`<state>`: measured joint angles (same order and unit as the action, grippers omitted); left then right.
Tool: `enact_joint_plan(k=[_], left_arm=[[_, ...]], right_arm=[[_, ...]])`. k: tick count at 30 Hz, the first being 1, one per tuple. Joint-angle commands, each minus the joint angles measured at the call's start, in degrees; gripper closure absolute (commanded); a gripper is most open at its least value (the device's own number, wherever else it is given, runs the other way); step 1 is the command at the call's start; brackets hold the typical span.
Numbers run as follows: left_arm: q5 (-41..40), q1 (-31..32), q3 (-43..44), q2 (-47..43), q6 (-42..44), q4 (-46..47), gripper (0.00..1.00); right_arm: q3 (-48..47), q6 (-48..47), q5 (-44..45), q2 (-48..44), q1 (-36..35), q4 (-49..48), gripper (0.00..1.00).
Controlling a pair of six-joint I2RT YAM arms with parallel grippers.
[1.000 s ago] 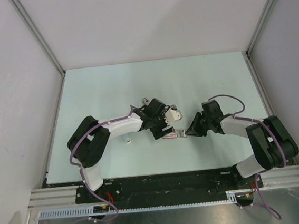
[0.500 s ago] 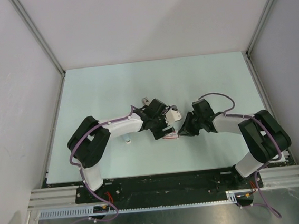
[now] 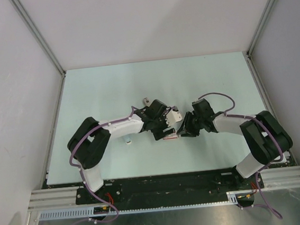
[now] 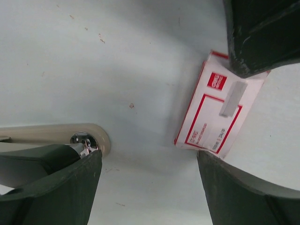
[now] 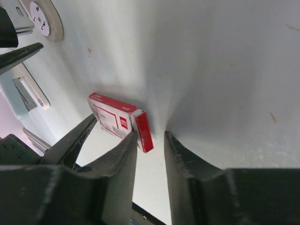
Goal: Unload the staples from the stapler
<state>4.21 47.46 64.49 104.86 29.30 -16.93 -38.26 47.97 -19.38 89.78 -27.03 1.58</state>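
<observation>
Staples (image 4: 233, 98): one short grey strip, lying on the red-and-white box (image 4: 206, 119).
Stapler (image 4: 51, 133): well apart from the strip. Its cream arm with rivet lies against one finger of the left pincer (image 4: 147, 157), whose fingers are spread wide. Whether the stapler is pinned is unclear.
Right pincer (image 5: 151, 138): fingers narrowly apart and empty, one tip touching the box's corner.
Counter (image 4: 117, 56): pale.
Risk: that tip could nudge the box, sliding the strip off or scattering it.

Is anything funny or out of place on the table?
Yes. A small grey strip lies loose on top of the red-and-white box, slanted across its label. It looks like staples, sitting outside the stapler.
</observation>
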Motion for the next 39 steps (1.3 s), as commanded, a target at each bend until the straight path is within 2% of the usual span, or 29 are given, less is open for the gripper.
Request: enact_joint_plan(k=[1,10,13,14,15,16,17,19,23,27,34,39], left_arm=[[-1.04,0.68,-1.67,-1.51,1.11,1.29,0.13],[-2.41,0.13,-2.85,-5.07,-0.04,0.93,0.13],[-3.13,-0.56,-2.39,-9.36,-1.03,-1.19,0.11],[-3.1,-0.89,-1.98,-11.28,-1.5,-2.37,0.08],[-3.26,-1.11,-1.5,-13.55,-1.91,-3.44,0.05],[-3.64,-1.35,-0.96,-16.01,-2.16,-4.42,0.03],[-4.94,-1.6,-0.34,-18.29,-2.32,-5.22,0.02],[-7.29,-2.55,1.12,-22.75,-2.89,-6.76,0.01],[-8.88,-6.01,2.84,-31.75,-4.9,-8.72,0.01],[-6.72,-11.68,3.98,-38.68,-9.14,-11.34,0.0],[3.8,-29.7,-2.3,-48.7,-15.68,-12.99,0.01],[11.67,-43.08,-6.77,-51.95,-18.05,-13.46,0.01]], right_arm=[[-0.63,-3.43,-1.11,-3.81,1.63,6.23,0.6],[-0.66,-8.81,-1.81,-8.92,6.69,13.8,0.5],[-0.67,-10.47,-2.4,-11.32,9.36,15.35,0.42],[-0.89,-11.2,-2.45,-12.14,10.1,15.85,0.37],[-1.4,-11.96,-2.26,-12.9,10.52,16.49,0.28],[-2.14,-13.0,-1.77,-13.55,10.78,17.47,0.14],[-3.16,-14.09,-1.3,-14.13,10.77,18.49,0.07],[-5.6,-16.12,0.21,-15.01,10.28,20.64,0.02],[-11.43,-19.31,3.84,-16.18,9.41,25.56,0.01],[-16.13,-21.92,4.29,-17.91,9.33,28.0,0.01],[-21.26,-24.33,3.43,-19.14,9.19,30.08,0.01],[-21.82,-24.31,4.79,-21.2,9.12,28.8,0.01]])
